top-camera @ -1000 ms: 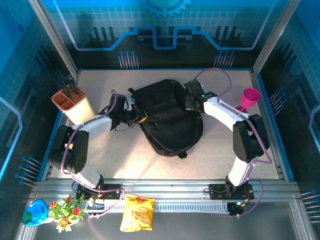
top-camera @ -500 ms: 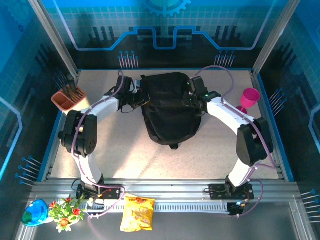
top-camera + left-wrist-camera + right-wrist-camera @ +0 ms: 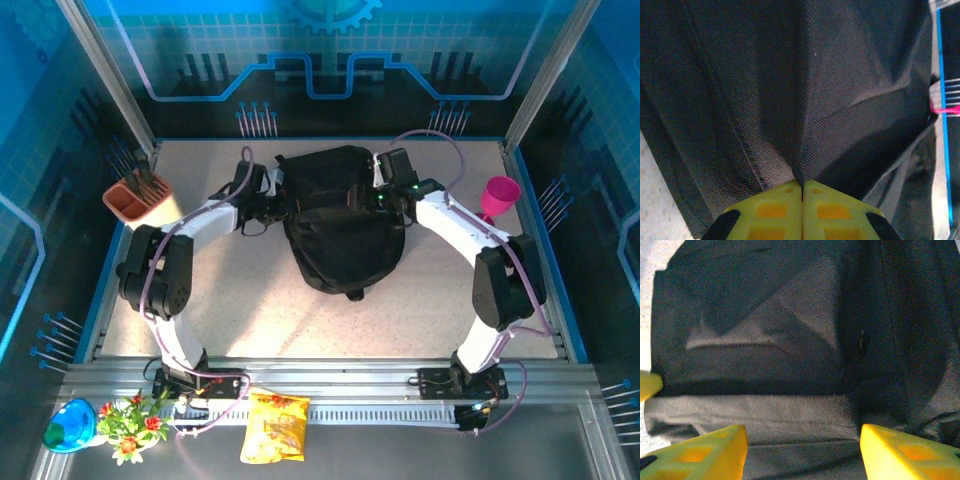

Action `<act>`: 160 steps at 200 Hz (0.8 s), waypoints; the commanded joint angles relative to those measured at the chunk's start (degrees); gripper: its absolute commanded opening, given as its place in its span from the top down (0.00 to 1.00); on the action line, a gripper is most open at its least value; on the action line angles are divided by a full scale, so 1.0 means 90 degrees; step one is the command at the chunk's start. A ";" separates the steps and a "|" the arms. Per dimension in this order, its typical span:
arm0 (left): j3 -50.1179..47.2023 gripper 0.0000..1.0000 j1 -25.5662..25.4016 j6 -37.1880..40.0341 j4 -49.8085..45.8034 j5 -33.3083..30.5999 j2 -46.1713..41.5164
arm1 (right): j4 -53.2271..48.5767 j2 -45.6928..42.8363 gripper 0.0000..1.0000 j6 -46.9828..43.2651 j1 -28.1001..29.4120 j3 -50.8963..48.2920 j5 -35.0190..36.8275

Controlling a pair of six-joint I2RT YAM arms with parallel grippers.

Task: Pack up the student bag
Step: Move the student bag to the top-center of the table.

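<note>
Top: your student bag (image 3: 340, 230) lies on the counter's (image 3: 240, 300) far half, left jaws and right jaws at its flanks, their gap unreadable here | Left wrist: jaws closed, pinching a bag fold | Right wrist: jaws spread wide over the fabric

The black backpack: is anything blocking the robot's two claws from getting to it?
Nothing visible is. The left gripper is pinched shut on a fold of the student bag, and the right gripper is open, close over its fabric.
</note>
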 commanded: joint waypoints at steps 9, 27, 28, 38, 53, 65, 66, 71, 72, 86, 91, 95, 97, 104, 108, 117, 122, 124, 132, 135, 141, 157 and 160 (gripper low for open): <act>-0.0591 0.92 -0.0331 0.0404 -0.0012 -0.0256 -0.0515 | -0.0500 0.0263 0.38 -0.0066 0.0131 0.0414 0.0535; -0.0776 0.92 -0.0334 0.0455 0.0005 -0.0461 -0.0594 | -0.0515 0.0239 0.38 0.0006 0.0102 0.0351 0.0853; -0.0778 0.92 -0.0334 0.0457 0.0003 -0.0479 -0.0593 | -0.0512 0.0227 0.38 0.0011 0.0101 0.0344 0.0871; -0.0758 0.93 -0.0334 0.0495 -0.0001 -0.0596 -0.0576 | -0.0456 0.0151 0.37 0.0079 0.0063 0.0243 0.0927; -0.0521 0.94 -0.0334 0.0514 -0.0007 -0.0782 -0.0440 | -0.0320 -0.0021 0.36 0.0187 -0.0004 0.0060 0.0995; -0.0133 0.96 -0.0334 0.0517 -0.0099 -0.1036 -0.0223 | -0.0206 -0.0190 0.34 0.0251 -0.0045 -0.0096 0.1102; -0.0100 0.96 -0.0334 0.0517 -0.0108 -0.1065 -0.0198 | -0.0202 -0.0207 0.34 0.0256 -0.0046 -0.0114 0.1113; 0.0074 0.96 -0.0334 0.0508 -0.0129 -0.1206 -0.0097 | -0.0162 -0.0281 0.33 0.0273 -0.0060 -0.0177 0.1152; 0.0116 0.96 -0.0334 0.0503 -0.0128 -0.1243 -0.0081 | -0.0150 -0.0291 0.33 0.0277 -0.0063 -0.0188 0.1162; 0.0562 0.95 -0.0334 0.0459 -0.0102 -0.1728 0.0169 | -0.0084 -0.0492 0.29 0.0353 -0.0119 -0.0370 0.1382; 0.0682 0.94 -0.0334 0.0465 -0.0051 -0.1899 0.0251 | -0.0057 -0.0575 0.28 0.0371 -0.0131 -0.0443 0.1471; 0.0766 0.92 -0.0334 0.0460 0.0003 -0.2036 0.0289 | -0.0035 -0.0645 0.27 0.0393 -0.0154 -0.0502 0.1554; 0.0793 0.91 -0.0334 0.0454 0.0025 -0.2120 0.0306 | -0.0025 -0.0675 0.26 0.0408 -0.0166 -0.0536 0.1607; 0.0872 0.85 -0.0334 0.0439 0.0126 -0.2331 0.0339 | 0.0016 -0.0808 0.24 0.0436 -0.0206 -0.0673 0.1745; 0.0888 0.81 -0.0334 0.0439 0.0180 -0.2436 0.0331 | 0.0054 -0.0887 0.23 0.0445 -0.0228 -0.0752 0.1811; 0.0832 0.66 -0.0334 0.0423 0.0284 -0.2655 0.0237 | 0.0112 -0.1080 0.20 0.0457 -0.0291 -0.0940 0.1988; 0.0740 0.56 -0.0334 0.0399 0.0345 -0.2764 0.0133 | 0.0138 -0.1185 0.19 0.0456 -0.0325 -0.1048 0.2104; 0.0689 0.54 -0.0334 0.0388 0.0379 -0.2805 0.0084 | 0.0153 -0.1245 0.18 0.0451 -0.0341 -0.1085 0.2143; 0.0455 0.46 -0.0334 0.0399 0.0516 -0.2989 -0.0143 | 0.0215 -0.1459 0.14 0.0405 -0.0385 -0.1289 0.2358; 0.0330 0.44 -0.0334 0.0400 0.0583 -0.3067 -0.0251 | 0.0245 -0.1551 0.12 0.0385 -0.0401 -0.1365 0.2438; 0.0050 0.41 -0.0329 0.0400 0.0704 -0.3218 -0.0484 | 0.0301 -0.1731 0.07 0.0354 -0.0428 -0.1544 0.2655; -0.0751 0.31 -0.0337 0.0455 0.0927 -0.3670 -0.1202 | 0.0570 -0.2276 0.00 0.0239 -0.0511 -0.2109 0.3150; -0.0906 0.29 -0.0335 0.0450 0.0929 -0.3775 -0.1318 | 0.0623 -0.2379 0.00 0.0225 -0.0542 -0.2222 0.3245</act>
